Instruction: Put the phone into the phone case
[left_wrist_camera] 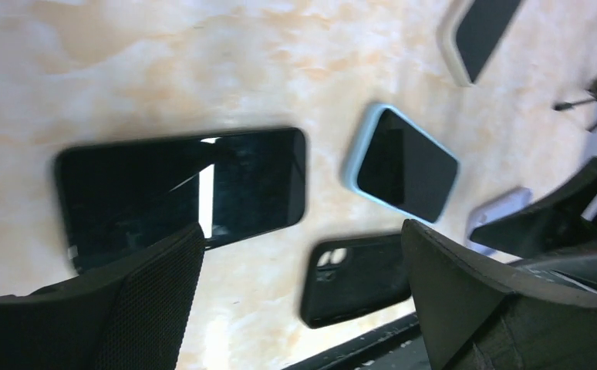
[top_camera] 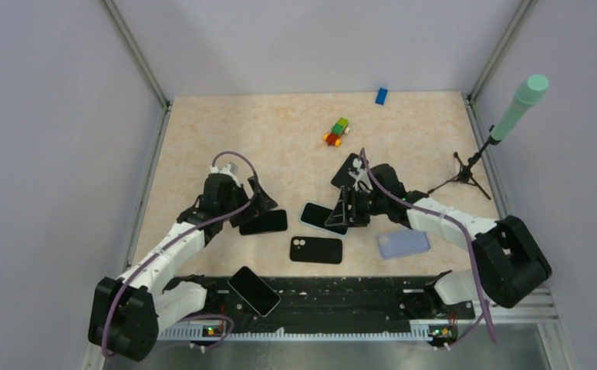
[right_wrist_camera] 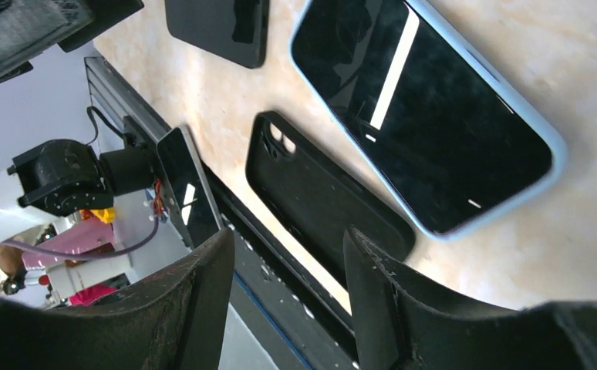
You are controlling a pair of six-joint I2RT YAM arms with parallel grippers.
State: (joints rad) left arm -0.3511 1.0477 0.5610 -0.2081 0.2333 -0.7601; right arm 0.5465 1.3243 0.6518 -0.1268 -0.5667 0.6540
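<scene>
- The left claw stood with its jaws spread wide and nothing between them. It was just behind the left end of the black phone.
- The black phone lay flat and screen up on the desk, left of centre and outside any case. In the left wrist view it reached only about midway across the gap between the two fingers.
- A second phone rested tilted on the rail at the near edge of the desk, between the two arm bases.
- The black phone case lay empty and open side up near the middle. It was just right of the black phone and apart from it, camera cut-out at its left end.
- A blue-cased phone lay screen up just behind the black phone case, slanted.
- The right claw hung at the right end of the blue-cased phone. Its jaws were partly open and gripped nothing, and the black phone case showed through the gap in the right wrist view.
- A dark phone in a pale case lay behind the right claw.
- A lavender case lay beside the right arm, right of the black phone case.
- Toy blocks and a blue block sat towards the far edge, well apart from the phones.
- A small tripod stood at the right edge of the desk.
</scene>
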